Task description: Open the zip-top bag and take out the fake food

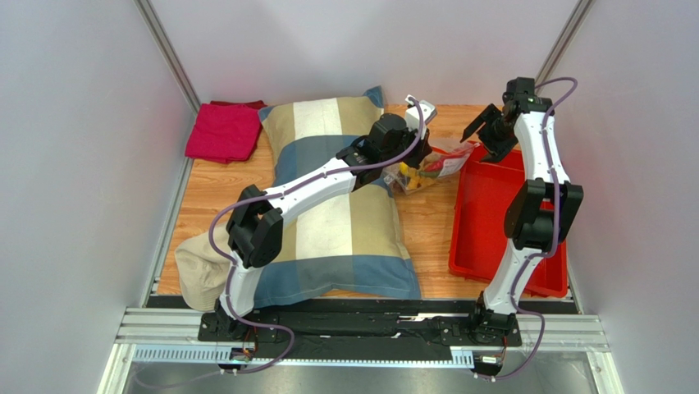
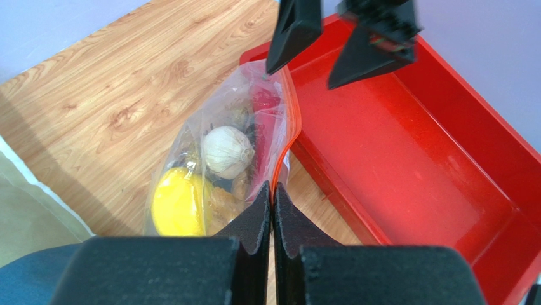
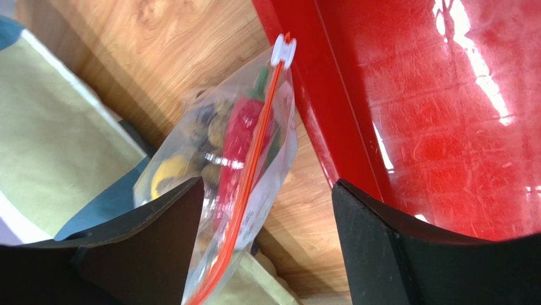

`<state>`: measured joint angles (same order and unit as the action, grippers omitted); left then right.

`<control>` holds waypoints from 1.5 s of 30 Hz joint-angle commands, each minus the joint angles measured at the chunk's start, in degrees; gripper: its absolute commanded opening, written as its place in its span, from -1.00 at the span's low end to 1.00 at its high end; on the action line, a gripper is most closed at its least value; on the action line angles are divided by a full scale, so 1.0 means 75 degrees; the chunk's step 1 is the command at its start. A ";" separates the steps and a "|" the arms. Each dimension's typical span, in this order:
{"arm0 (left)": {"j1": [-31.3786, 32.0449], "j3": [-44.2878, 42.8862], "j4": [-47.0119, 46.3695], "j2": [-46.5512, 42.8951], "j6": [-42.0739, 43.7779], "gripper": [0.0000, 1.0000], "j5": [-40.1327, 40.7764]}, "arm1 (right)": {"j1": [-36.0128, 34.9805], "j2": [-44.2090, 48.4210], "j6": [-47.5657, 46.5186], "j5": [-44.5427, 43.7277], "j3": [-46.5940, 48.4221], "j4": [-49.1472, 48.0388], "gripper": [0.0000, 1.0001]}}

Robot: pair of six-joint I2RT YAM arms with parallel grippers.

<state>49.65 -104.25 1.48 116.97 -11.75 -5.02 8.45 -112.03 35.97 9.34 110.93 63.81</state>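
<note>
Held zip-top bag [image 2: 209, 159] by its orange zip strip [image 3: 254, 159] in clamped left end effector [image 2: 273, 190], steadying it between pillow [image 1: 344, 222] and red tray [image 2: 413, 159], fake food [image 2: 225, 152] inside, with right end effector [image 2: 301, 73] spread open near slider [image 3: 283, 51].

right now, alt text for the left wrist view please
The left gripper is shut on the orange zip edge of the zip-top bag, which holds a yellow lemon and white garlic bulb. The open right gripper hangs over its far end, beside a red tray.
</note>
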 commanded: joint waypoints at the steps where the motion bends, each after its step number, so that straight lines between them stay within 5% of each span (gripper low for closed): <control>1: -0.0022 -0.0046 -0.0279 -0.0537 -0.0180 -1.00 -0.0280 | 0.0022 -0.0402 0.0103 -0.0261 -0.0143 -0.0713 0.48; 5: -0.0022 -0.0093 -0.0255 -0.0537 -0.0168 -1.00 -0.0397 | 0.0010 -0.0812 0.0150 -0.0262 0.0079 -0.1136 0.33; 8: -0.0022 -0.0081 -0.0232 -0.0595 -0.0098 -1.00 -0.0561 | -0.0013 -0.0989 0.0092 -0.0355 0.0337 -0.1395 0.04; 11: -0.0022 0.0059 -0.0220 -0.0712 0.0066 -1.00 -0.0830 | -0.0071 -0.0931 -0.0002 -0.0320 0.0665 -0.1418 -0.45; 12: -0.0022 0.0199 -0.0220 -0.0748 0.0136 -1.00 -0.0866 | -0.0106 -0.0861 -0.0037 -0.0274 0.0689 -0.1465 -0.87; 14: -0.0010 0.0305 -0.0220 -0.0830 0.0171 -1.00 -0.1018 | -0.0223 -0.0661 -0.0096 -0.0133 0.0736 -0.1536 -1.00; 16: -0.0022 0.0224 0.0163 -0.0842 0.0265 -0.75 -0.1089 | -0.0294 -0.0544 -0.0015 0.0054 0.0852 -0.1431 -1.00; 17: -0.0022 0.0027 0.0317 -0.0842 0.0266 -0.32 -0.1031 | -0.0399 -0.0416 -0.0014 0.0067 0.0911 -0.1349 -1.00; 20: -0.0080 -0.0570 0.0810 -0.0760 0.0382 0.35 -0.0890 | -0.0668 -0.0170 0.0033 -0.0062 0.1180 -0.0857 -1.00; 23: -0.0128 -0.1191 0.0928 -0.0526 0.0581 0.70 -0.0843 | -0.0996 0.0042 0.0184 -0.0273 0.1275 -0.0528 -1.00; 37: -0.0163 -0.1874 0.0436 0.0809 0.0863 0.66 -0.0330 | -0.1911 0.0628 0.1228 -0.0859 0.1697 0.0374 -1.00; 42: -0.0198 -0.2166 0.0495 0.1231 0.0770 0.43 -0.0151 | -0.1947 0.0710 0.1193 -0.0847 0.1615 0.0421 -1.00; 45: -0.0233 -0.2459 0.0518 0.1466 0.0594 0.04 -0.0175 | -0.1982 0.0816 0.1146 -0.0906 0.1510 0.0422 -0.95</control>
<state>48.49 -117.62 6.48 127.28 -7.27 -7.16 -5.93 -110.15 43.75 3.49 121.21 67.13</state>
